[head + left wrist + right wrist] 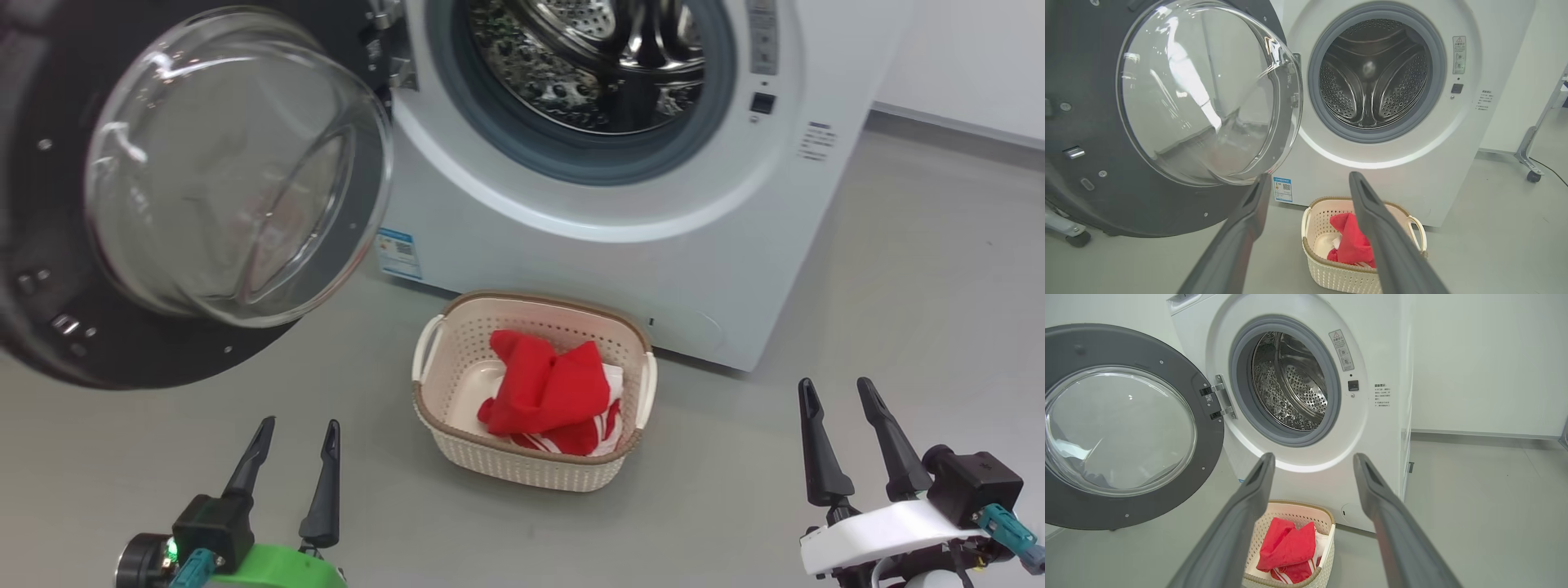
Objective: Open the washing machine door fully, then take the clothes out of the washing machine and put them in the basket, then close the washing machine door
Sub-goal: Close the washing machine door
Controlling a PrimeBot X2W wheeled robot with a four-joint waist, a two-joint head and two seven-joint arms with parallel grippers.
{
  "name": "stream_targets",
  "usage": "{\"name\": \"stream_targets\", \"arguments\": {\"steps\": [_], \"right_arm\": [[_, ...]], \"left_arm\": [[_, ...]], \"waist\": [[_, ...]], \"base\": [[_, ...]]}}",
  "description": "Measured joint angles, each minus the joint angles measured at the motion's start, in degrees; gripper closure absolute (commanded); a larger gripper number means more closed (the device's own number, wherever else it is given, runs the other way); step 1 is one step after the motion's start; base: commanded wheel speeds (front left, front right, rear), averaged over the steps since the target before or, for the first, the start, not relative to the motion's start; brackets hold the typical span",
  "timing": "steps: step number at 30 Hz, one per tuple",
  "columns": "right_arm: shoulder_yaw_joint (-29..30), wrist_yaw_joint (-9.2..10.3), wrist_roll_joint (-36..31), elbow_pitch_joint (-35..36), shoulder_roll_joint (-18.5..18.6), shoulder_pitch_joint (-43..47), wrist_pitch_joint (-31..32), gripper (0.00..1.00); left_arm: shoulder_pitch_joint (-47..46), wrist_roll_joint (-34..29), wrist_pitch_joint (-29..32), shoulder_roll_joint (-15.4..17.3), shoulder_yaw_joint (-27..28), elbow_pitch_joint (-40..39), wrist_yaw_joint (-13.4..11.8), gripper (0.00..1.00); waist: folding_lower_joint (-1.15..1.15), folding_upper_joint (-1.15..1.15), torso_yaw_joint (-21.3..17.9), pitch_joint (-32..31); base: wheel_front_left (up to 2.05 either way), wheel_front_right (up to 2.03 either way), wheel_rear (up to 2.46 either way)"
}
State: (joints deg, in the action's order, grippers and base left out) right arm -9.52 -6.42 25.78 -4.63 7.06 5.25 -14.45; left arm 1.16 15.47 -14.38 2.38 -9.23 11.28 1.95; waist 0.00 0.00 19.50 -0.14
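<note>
We log the clothes (547,392) in the basket (522,472), just near of the washing machine (571,261), so unloading looks done. The door (49,245) hangs open at left, closing pending; left end effector (299,425) and right end effector (834,384) spread apart, empty.

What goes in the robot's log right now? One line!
door open | drum empty | clothes in basket | left gripper open | right gripper open
</note>
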Motion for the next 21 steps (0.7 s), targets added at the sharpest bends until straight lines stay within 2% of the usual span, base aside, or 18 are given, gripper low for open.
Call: {"name": "stream_targets", "arguments": {"steps": [13, 21], "right_arm": [[-1.03, -0.04, 0.0, -0.02, -0.3, -0.01, 0.01, 0.0], [-3.02, -0.07, -0.09, -0.34, -0.66, -0.31, 0.01, 0.0]], "left_arm": [[-0.01, -0.04, 0.0, 0.26, 0.8, 0.31, -0.43, 0.0], [0.0, -0.05, 0.0, 0.34, 2.34, -0.63, -1.15, 0.0]], "waist": [[0.0, 0.0, 7.99, -0.1], [0.0, 0.0, 10.45, 0.23]], "base": [[0.0, 0.0, 0.0], [0.0, 0.0, 0.0]]}}
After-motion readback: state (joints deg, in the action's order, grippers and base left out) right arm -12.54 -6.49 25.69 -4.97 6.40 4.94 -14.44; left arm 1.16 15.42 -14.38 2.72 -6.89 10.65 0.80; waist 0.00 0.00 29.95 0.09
